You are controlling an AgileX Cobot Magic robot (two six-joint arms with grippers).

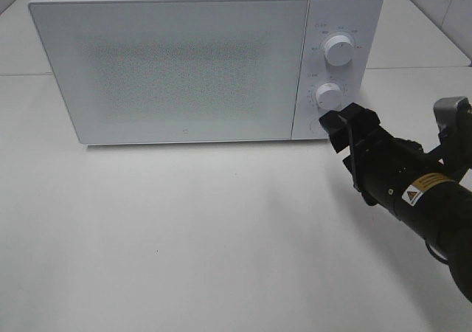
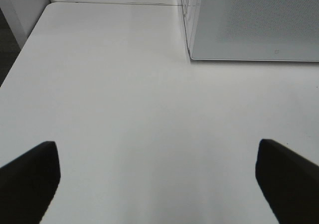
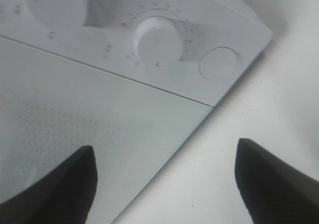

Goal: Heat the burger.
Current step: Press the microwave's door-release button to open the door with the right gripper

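Over the left side of the table point(image 1: 184, 236), the left gripper point(image 2: 155, 144) is held with jaws spread wide and empty. Near the right edge, the right gripper point(image 1: 346, 123) is held with jaws spread and empty, just before the lower knob point(image 1: 329, 96) of the shut microwave point(image 1: 184, 59) at the far edge. Where the burger is cannot be told.

A: What do you see around you?
B: You've a white counter point(image 1: 184, 236) across the frame, a seam point(image 1: 37, 74) across its far part; pale tiled wall point(image 1: 446, 4) upper right.
A: And below?
B: Dark floor point(image 2: 6, 50), left edge of your left wrist view.
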